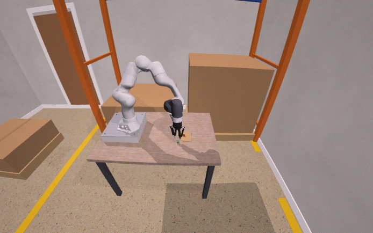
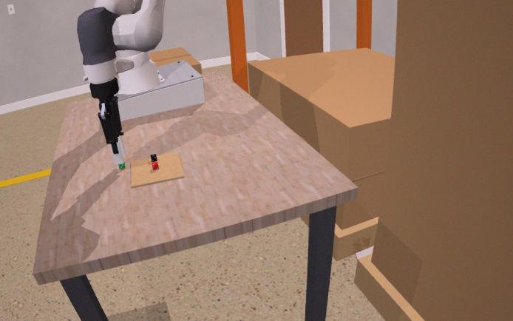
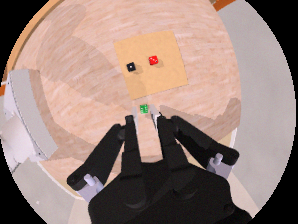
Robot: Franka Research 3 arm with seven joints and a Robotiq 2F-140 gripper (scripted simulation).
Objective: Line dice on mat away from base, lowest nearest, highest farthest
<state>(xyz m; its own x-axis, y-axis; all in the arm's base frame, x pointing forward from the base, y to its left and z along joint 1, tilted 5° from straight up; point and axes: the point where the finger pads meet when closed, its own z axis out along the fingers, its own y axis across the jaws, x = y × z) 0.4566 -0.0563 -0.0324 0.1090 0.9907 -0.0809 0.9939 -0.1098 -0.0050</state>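
A tan mat [image 1: 188, 138] [image 2: 171, 172] [image 3: 171, 80] lies flat on the table. A black die [image 2: 153, 157] [image 3: 131, 67] sits on its side nearer the robot's base; the gripper hides it in the top view. A red die [image 1: 184, 135] [image 2: 154, 166] [image 3: 153, 60] sits on the mat, farther from the base. A green die [image 1: 177, 142] [image 2: 121, 166] [image 3: 144, 108] rests on the table just off the mat's edge, several pips up. My gripper [image 1: 177, 140] [image 2: 118, 162] [image 3: 143, 111] points down, narrowly open, its fingertips low on either side of the green die. The black and red top numbers are too small to read surely.
The robot's base plate [image 1: 121, 137] [image 2: 162, 94] [image 3: 37, 115] stands at one end of the table [image 1: 165, 158] [image 2: 227, 204]. Large cardboard boxes [image 1: 230, 99] [image 2: 446, 151] stand beyond the table's edge. The arm casts shadows around the green die.
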